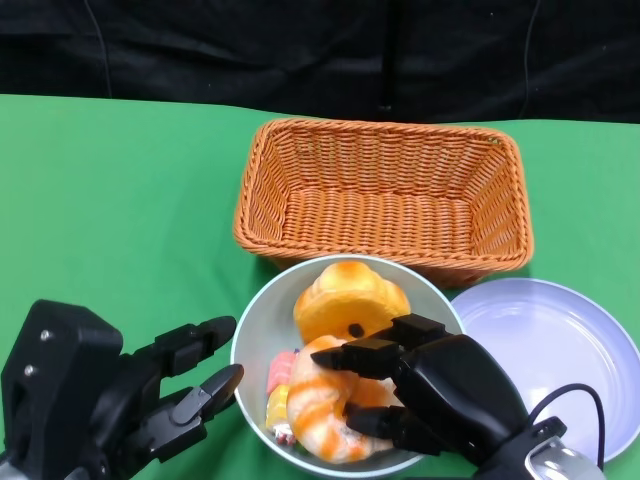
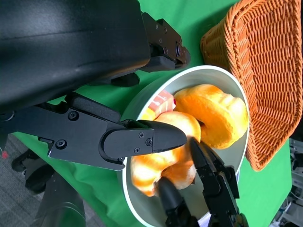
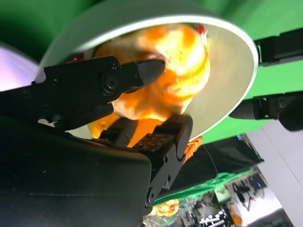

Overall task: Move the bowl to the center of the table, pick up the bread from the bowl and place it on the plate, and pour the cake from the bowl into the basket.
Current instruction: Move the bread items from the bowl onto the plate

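Observation:
A grey bowl (image 1: 255, 340) stands at the table's near middle, just in front of the basket (image 1: 385, 200). It holds a round orange bun (image 1: 350, 295), a striped orange bread (image 1: 320, 415) and a pink and yellow cake (image 1: 280, 385). My right hand (image 1: 440, 385) reaches into the bowl from the right and is closing on the striped bread (image 3: 180, 71), which still lies in the bowl. My left hand (image 1: 120, 400) is beside the bowl's left rim with its fingers (image 3: 279, 47) apart and holds nothing. The pale plate (image 1: 560, 345) lies right of the bowl.
The wicker basket (image 2: 270, 71) has nothing in it and nearly touches the bowl's far rim. Green cloth covers the table, and a black backdrop hangs behind it. Bare cloth stretches to the left of the basket.

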